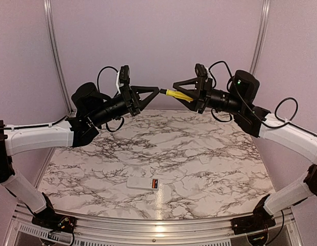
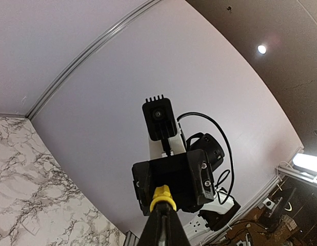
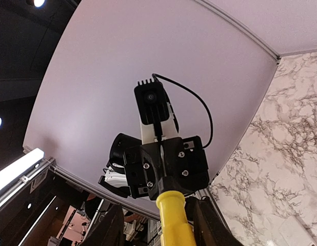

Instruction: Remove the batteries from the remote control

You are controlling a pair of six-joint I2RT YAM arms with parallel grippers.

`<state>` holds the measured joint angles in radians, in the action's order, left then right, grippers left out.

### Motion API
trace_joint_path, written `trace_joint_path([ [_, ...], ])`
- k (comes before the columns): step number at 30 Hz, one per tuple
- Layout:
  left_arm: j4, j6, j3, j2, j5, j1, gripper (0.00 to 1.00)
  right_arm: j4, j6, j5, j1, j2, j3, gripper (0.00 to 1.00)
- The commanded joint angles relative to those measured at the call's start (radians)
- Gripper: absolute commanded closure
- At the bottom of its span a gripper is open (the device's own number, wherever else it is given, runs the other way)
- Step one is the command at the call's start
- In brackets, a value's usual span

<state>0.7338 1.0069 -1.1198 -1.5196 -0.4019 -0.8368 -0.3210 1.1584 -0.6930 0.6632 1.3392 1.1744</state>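
Observation:
The white remote control [image 1: 143, 183] lies flat on the marble table near the front middle. Its red-and-black battery bay [image 1: 154, 183] is at its right end, and single batteries cannot be made out there. Both arms are raised high above the back of the table. My left gripper [image 1: 157, 91] is shut on the black tip of a yellow stick [image 1: 179, 95], which also shows in the left wrist view [image 2: 162, 197]. My right gripper [image 1: 180, 92] faces it, and its fingers [image 3: 110, 225] stand wide on either side of the yellow stick [image 3: 174, 220] without closing on it.
The marble table [image 1: 199, 154] has purple walls behind and at both sides, with metal corner rails. An aluminium rail [image 1: 158, 225] runs along the front edge between the arm bases. The two grippers meet nose to nose in mid-air.

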Motion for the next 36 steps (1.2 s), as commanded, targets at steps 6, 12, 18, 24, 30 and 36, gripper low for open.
trace_joint_path([
  [6, 0.043, 0.003, -0.044, -0.039, -0.007, -0.005, 1.0, 0.045, -0.031, -0.029, 0.007, 0.019, 0.073, 0.66],
  [12, 0.044, 0.008, -0.049, -0.051, -0.018, -0.006, 1.0, 0.068, -0.043, -0.024, 0.007, 0.014, 0.076, 0.75],
  [18, 0.036, 0.012, -0.051, -0.058, -0.033, -0.006, 1.0, 0.086, -0.05, -0.031, 0.007, 0.015, 0.083, 0.78],
  [24, -0.007, 0.001, -0.049, -0.053, -0.034, -0.005, 1.0, 0.107, -0.059, -0.051, 0.007, 0.012, 0.079, 0.88],
  [30, -0.103, -0.052, -0.037, -0.018, -0.009, -0.006, 0.91, 0.155, -0.09, -0.048, 0.006, 0.003, 0.068, 1.0],
  [36, -0.232, -0.122, -0.017, 0.034, 0.031, -0.005, 0.64, 0.282, -0.189, -0.036, -0.004, 0.014, 0.129, 1.0],
])
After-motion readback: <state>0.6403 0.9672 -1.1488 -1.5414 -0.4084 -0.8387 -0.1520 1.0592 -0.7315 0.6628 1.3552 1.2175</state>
